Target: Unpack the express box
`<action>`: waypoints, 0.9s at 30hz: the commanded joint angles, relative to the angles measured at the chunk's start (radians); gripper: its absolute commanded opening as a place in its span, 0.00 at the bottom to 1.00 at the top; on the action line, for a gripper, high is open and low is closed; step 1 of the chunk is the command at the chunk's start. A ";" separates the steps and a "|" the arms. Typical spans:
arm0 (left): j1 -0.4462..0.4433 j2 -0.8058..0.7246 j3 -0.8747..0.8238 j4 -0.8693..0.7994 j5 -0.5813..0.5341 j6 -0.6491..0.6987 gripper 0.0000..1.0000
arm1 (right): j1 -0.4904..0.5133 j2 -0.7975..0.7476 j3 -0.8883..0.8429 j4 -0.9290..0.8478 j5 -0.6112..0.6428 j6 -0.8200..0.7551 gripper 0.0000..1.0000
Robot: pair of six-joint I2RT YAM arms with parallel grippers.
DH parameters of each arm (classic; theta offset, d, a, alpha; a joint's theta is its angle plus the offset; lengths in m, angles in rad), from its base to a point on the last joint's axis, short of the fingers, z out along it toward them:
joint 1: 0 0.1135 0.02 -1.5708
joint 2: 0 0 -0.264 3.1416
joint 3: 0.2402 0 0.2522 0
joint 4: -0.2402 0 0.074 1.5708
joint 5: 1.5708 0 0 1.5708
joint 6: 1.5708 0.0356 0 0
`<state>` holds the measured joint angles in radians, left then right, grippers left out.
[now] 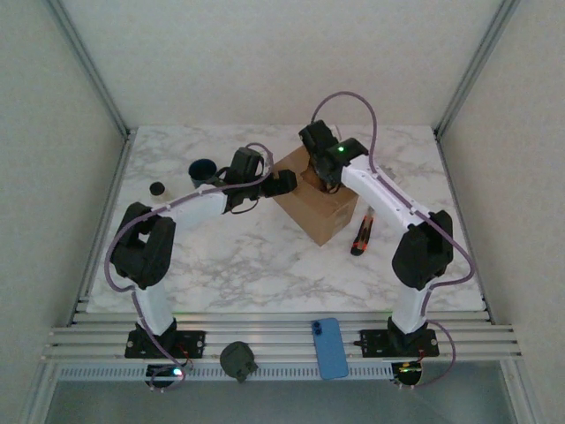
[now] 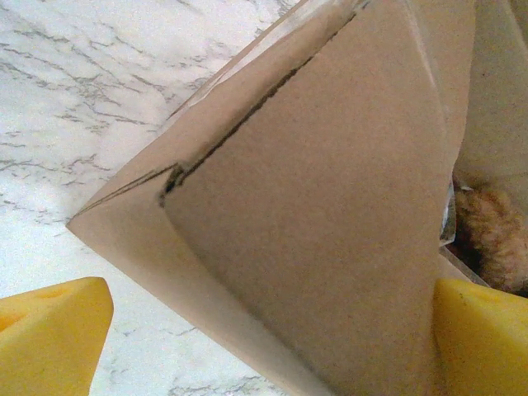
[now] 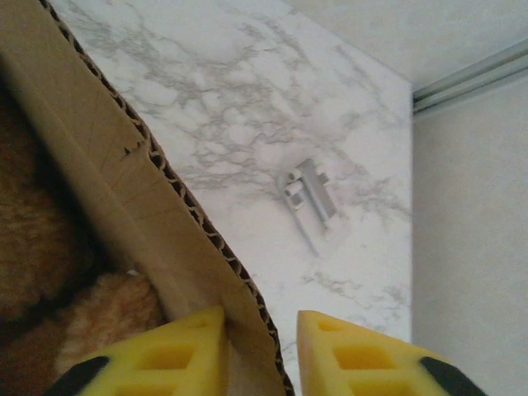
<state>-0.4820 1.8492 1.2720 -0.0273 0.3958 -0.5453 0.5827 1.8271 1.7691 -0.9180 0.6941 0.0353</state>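
Top external view: the box [image 1: 322,216] is seen at the middle of the frame, on the marble table [image 1: 221,256]. The mug [image 1: 203,170] stands to its left and a red-and-black tool [image 1: 362,235] lies to its lower right. The top is judged to be opened. In the right wrist view a raised flap's corrugated edge is shown, and a brown plush thing [image 3: 99,313] is seen inside the box at lower left. The plush is also seen at the right edge of the left wrist view. The unpacking itself is therefore judged as not yet done, and the contents are left to be lifted out. The left gripper [image 2: 268,297] is spread wide and released, its fingers set either side of a box corner with nothing clasped. The right gripper [image 3: 260,322] is drawn narrow about the flap edge. Whether the cardboard is actually pinched cannot be told.
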 commanded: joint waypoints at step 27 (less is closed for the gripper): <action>-0.075 -0.012 0.523 -0.600 -0.134 0.059 0.98 | -0.023 -0.291 -0.293 0.253 -0.490 0.498 0.00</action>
<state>-0.5163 1.8729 1.7287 -0.5465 0.2981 -0.4820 0.5381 1.5425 1.4921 -0.7464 0.2302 0.4553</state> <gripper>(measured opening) 0.981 0.039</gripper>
